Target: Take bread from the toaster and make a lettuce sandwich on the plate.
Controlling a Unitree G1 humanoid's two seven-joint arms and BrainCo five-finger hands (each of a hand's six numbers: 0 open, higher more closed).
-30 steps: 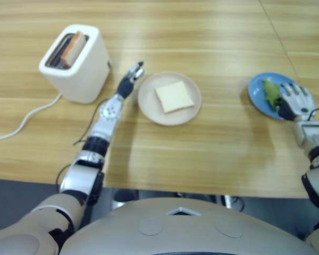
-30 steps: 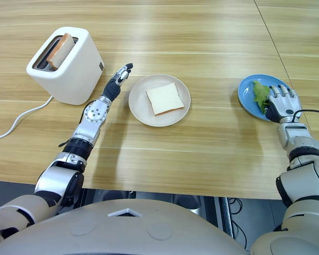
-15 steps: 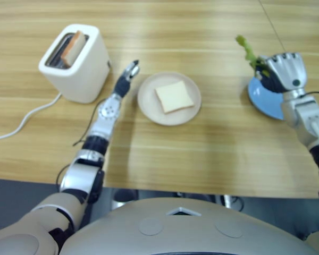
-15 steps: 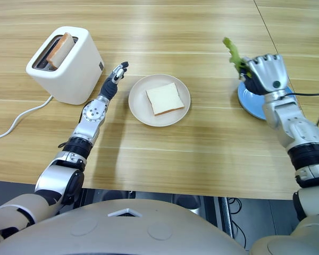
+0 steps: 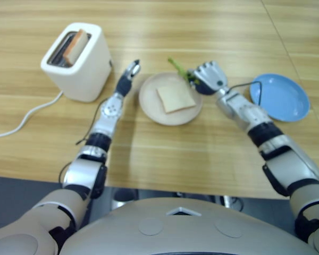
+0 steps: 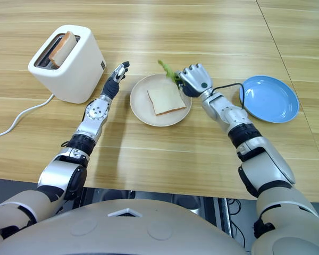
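Observation:
A white toaster (image 6: 68,66) stands at the left with one slice of bread (image 6: 61,47) upright in its slot. A beige plate (image 6: 143,112) in the middle carries a flat slice of bread (image 6: 166,100). My right hand (image 6: 195,78) hovers over the plate's far right rim, shut on a green lettuce leaf (image 6: 168,69) that sticks out to its left above the slice. My left hand (image 6: 119,73) hovers above the table between toaster and plate, fingers stretched out, holding nothing.
A blue plate (image 6: 269,98) lies bare at the right. The toaster's white cord (image 6: 16,126) trails across the table to the left edge. A black cable (image 6: 228,86) runs along my right forearm.
My right hand carried the lettuce leftward from above the blue plate to the beige plate's far rim. The left hand stayed in place. The view shifted slightly.

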